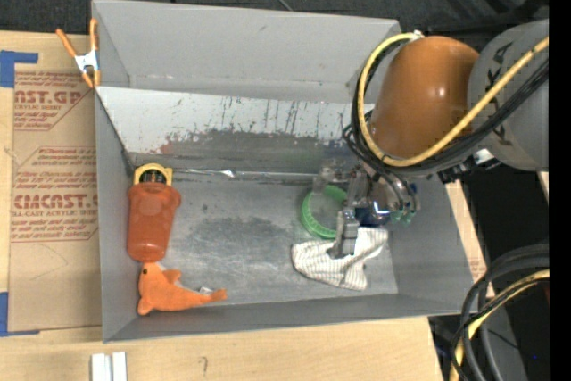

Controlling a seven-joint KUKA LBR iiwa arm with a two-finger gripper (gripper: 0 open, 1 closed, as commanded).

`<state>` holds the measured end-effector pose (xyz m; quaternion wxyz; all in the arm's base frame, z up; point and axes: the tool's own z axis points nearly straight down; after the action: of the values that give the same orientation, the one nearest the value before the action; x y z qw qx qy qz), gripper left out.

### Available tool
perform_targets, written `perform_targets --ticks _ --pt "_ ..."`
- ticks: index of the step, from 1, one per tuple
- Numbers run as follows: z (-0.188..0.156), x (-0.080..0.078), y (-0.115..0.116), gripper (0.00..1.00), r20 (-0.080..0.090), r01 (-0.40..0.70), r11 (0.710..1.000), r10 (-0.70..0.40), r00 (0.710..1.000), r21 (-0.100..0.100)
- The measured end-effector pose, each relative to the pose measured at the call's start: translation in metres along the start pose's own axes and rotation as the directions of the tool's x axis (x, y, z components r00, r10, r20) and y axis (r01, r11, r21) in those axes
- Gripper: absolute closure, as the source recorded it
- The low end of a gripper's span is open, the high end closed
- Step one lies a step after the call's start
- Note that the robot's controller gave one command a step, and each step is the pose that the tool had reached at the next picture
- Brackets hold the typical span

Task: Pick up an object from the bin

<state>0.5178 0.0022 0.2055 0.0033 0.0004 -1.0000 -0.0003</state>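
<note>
Grasp step: claw sits on the crumpled white cloth at the bin's 4 o'clock, open or closed can't tell; next needs a firm pinch, then a lift.

Left of the gripper, the floor of the bin lies bare across its middle, giving open room to pass. A crumpled white cloth covers the floor right under the gripper, and a green round thing sits just beside it on the far side. Well away to the left, an orange bottle and an orange toy crowd the left wall. The right wall rises close behind the gripper.
</note>
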Motion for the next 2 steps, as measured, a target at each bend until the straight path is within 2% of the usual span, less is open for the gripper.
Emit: perform_targets --ticks 1,2 --pt "-0.005 -0.002 0.000 0.00 0.008 0.000 1.000 0.000 1.000 0.000" --pt "0.055 0.008 -0.014 0.00 0.013 0.010 1.000 -0.010 1.000 0.001"
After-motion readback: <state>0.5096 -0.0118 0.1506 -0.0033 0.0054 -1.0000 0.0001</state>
